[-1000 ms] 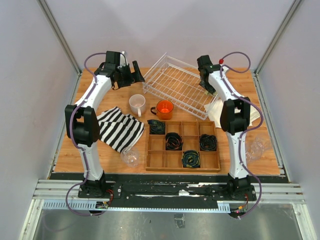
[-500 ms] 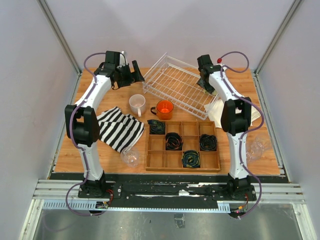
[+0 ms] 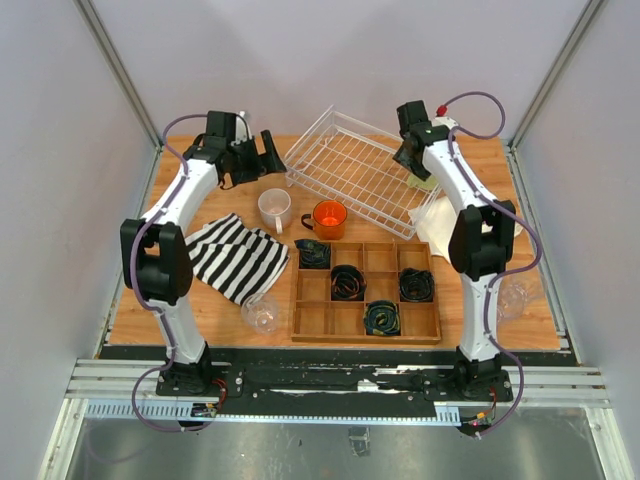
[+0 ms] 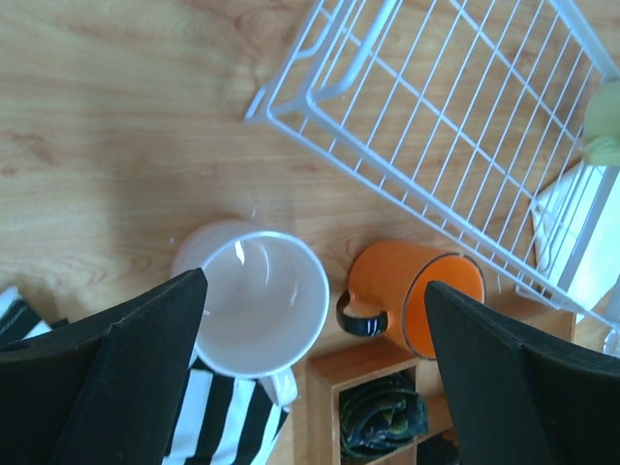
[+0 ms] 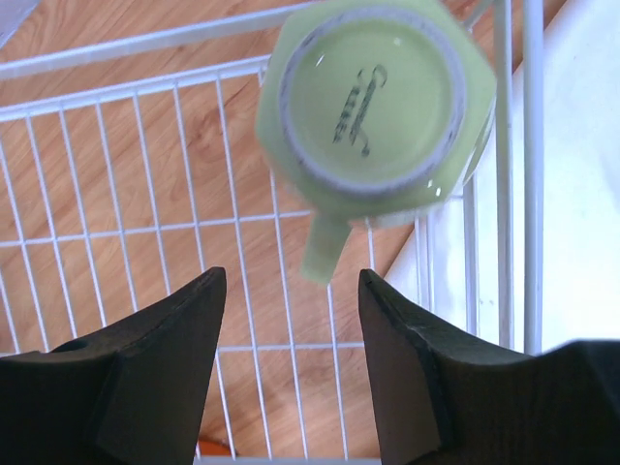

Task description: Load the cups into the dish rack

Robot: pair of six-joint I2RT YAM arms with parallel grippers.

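Right gripper [image 5: 291, 283] hangs spread and empty over the rack [image 5: 145, 42]. What the script on the base of the upturned green mug [image 5: 368, 97] says can't be made out. The mug sits in the rack just beyond the fingertips. Left gripper [image 4: 315, 291], wide apart, hovers above the white mug [image 4: 257, 300] and orange mug [image 4: 426, 295] on the table beside the rack.

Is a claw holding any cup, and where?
Nothing is held. Left claw is open above the white mug; right claw is open, clear of the green mug.
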